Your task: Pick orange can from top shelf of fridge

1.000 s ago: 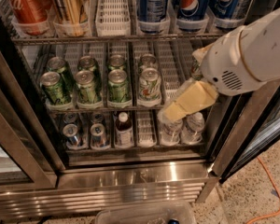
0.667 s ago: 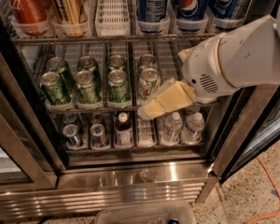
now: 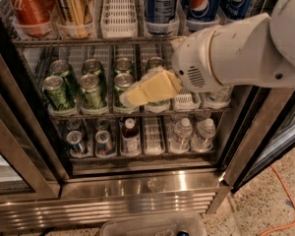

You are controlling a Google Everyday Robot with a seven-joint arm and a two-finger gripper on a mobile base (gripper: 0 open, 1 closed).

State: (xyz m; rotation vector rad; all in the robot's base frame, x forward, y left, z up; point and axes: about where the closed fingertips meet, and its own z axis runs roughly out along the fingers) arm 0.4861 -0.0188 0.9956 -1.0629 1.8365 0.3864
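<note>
The orange can, golden with dark stripes, stands at the upper left on the top shelf of the fridge, in a white lane tray. A red-orange can is on its left and an empty white tray on its right. Blue Pepsi cans fill the right lanes. My gripper, cream-yellow, hangs in front of the middle rack's green cans, below and to the right of the orange can and well apart from it. It holds nothing that I can see.
The white arm covers the right part of the middle rack. Green cans line that rack. Small cans and bottles sit on the bottom rack. An orange cable lies on the floor at the right. A clear plastic bin sits below.
My arm has swung to the left. The gripper has moved from the right lanes of the middle rack to its centre and slightly up.
</note>
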